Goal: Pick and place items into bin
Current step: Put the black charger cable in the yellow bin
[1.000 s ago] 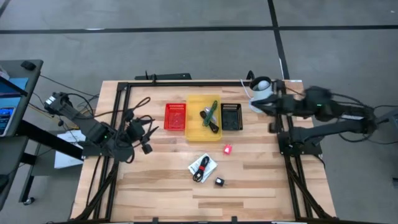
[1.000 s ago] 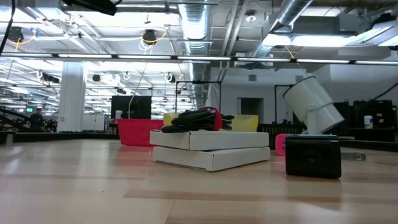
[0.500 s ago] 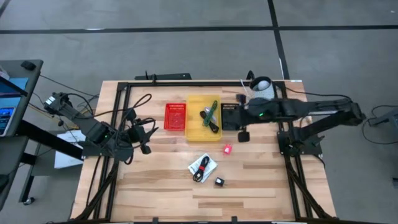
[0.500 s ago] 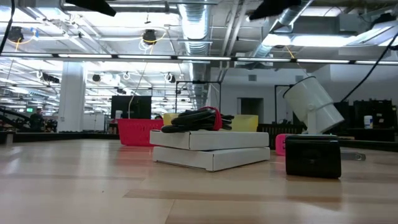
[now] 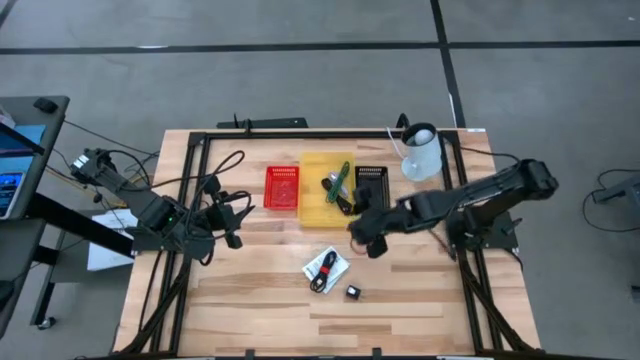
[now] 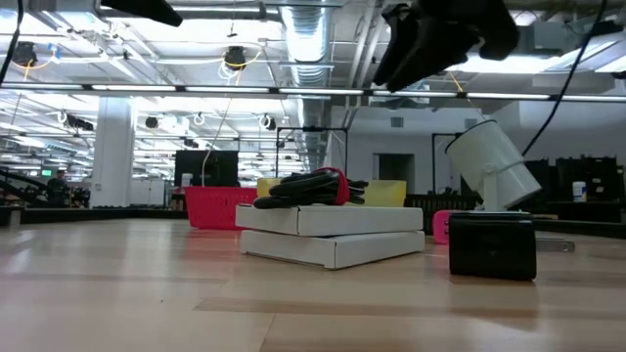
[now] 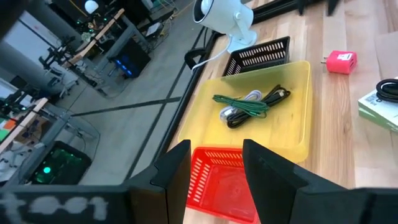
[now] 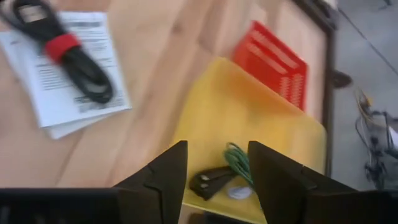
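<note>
A: Where is the right tool (image 5: 368,232) now?
B: Over the middle of the tabletop (image 5: 250,300), just in front of the yellow bin (image 5: 318,205). In its own wrist view the two fingers (image 8: 163,174) stand spread, w/ nothing between them.

A: And the pink-red piece?
B: In the high view the right arm covers that spot, so I cannot see it there. The left wrist view shows the pink-red piece (image 7: 340,62) on the wood beside the yellow bin, and the low view shows only a small part of it behind the black block (image 6: 492,246).

A: Other items?
B: The white packet (image 5: 327,267) lies near the front of the tabletop, w/ the dark cable (image 5: 324,266) on top; the cable has a red band. The black block is just beside it, toward the front right. The green and black cables (image 7: 245,106) lie inside the yellow bin, but they are too tangled to count.

A: Left tool?
B: The left tool (image 5: 232,205) waits at the left side, beside the red basket (image 5: 282,187). Its fingers (image 7: 171,171) are apart and empty.

A: Anything cut off?
B: In the low view the right arm shows only as a dark shape at the top edge. The black basket (image 5: 372,180) is partly under that arm in the high view. A white lamp (image 5: 420,150) stands at the far right corner.
</note>
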Motion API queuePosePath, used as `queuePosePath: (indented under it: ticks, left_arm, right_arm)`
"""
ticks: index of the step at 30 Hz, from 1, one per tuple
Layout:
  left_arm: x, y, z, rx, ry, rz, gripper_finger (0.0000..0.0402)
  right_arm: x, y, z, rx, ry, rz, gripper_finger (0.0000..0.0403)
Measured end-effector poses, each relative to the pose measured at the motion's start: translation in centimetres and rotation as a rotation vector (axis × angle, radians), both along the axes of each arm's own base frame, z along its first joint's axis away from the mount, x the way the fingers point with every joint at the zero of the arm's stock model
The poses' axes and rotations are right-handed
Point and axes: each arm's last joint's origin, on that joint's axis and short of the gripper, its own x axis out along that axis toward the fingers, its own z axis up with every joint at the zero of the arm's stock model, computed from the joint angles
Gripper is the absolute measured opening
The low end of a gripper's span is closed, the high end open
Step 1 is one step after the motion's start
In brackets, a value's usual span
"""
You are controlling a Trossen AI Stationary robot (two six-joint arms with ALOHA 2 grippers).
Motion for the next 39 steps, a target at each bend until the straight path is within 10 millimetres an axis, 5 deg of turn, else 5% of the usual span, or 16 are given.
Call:
queuePosePath:
  ticks: [17, 39]
  left_arm:
    - [0.2, -0.2, 0.1, -0.04, -0.02, -0.017, 0.0137]
    - [0.2, -0.2, 0.2, -0.06, -0.021, -0.033, 0.0137]
  right_arm:
    - [5.7, 4.7, -0.8, 0.076, 0.374, 0.205, 0.0128]
    - [10.1, 5.9, -3.4, 0.076, 0.483, 0.388, 0.0127]
